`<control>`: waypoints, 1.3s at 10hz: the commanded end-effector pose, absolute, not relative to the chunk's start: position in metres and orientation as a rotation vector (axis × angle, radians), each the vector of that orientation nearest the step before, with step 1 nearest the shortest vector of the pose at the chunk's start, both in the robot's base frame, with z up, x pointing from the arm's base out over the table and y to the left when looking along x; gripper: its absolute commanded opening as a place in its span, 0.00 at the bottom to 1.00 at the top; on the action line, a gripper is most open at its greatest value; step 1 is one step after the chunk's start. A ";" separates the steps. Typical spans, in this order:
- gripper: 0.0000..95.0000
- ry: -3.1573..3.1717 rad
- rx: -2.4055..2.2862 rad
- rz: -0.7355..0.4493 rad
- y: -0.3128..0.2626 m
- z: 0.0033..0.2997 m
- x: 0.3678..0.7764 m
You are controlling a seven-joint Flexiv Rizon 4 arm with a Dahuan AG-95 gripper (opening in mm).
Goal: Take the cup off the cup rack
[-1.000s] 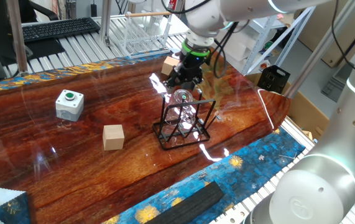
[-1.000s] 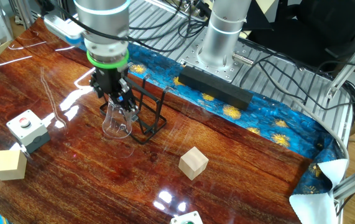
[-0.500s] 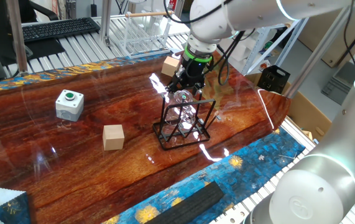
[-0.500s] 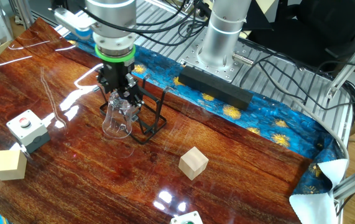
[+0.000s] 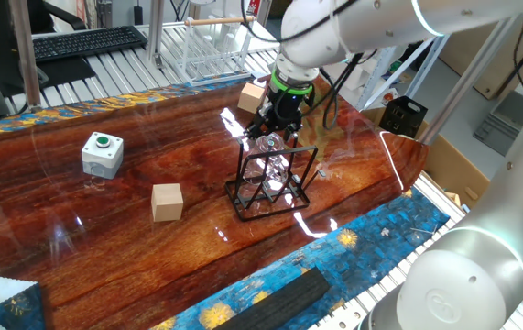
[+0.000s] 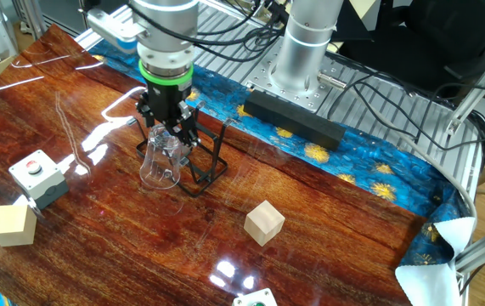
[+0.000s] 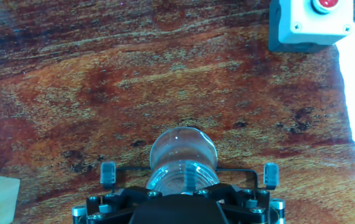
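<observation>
The clear cup [image 5: 269, 156] hangs upside down on the black wire cup rack [image 5: 267, 194] near the middle of the table. It also shows in the other fixed view [image 6: 159, 161] on the rack [image 6: 208, 166], and in the hand view [image 7: 182, 154], with the rack's wire [image 7: 239, 169] across it. My gripper [image 6: 169, 136] is right over the cup's upturned end [image 5: 274, 136]. Its jaws stand open on either side of that end. The fingertips are plain to see in the hand view.
A tan wooden cube [image 5: 167, 202] and a grey box with a green button [image 5: 103, 153] lie left of the rack. Another cube [image 5: 253, 95] and a white wire rack [image 5: 201, 50] are behind it. A grey box with a red button [image 6: 36, 175] is close by.
The hand has turned about the cup and the arm above it has swung to the right. The cup and the rack have not moved.
</observation>
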State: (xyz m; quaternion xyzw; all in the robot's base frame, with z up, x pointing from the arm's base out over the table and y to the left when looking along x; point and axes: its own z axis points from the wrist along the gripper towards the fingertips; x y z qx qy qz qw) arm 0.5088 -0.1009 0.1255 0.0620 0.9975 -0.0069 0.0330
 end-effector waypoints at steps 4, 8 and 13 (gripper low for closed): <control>1.00 3.073 0.176 -0.006 -0.101 0.123 0.508; 1.00 3.062 0.179 -0.006 -0.101 0.114 0.508; 0.80 3.052 0.162 -0.019 -0.102 0.110 0.509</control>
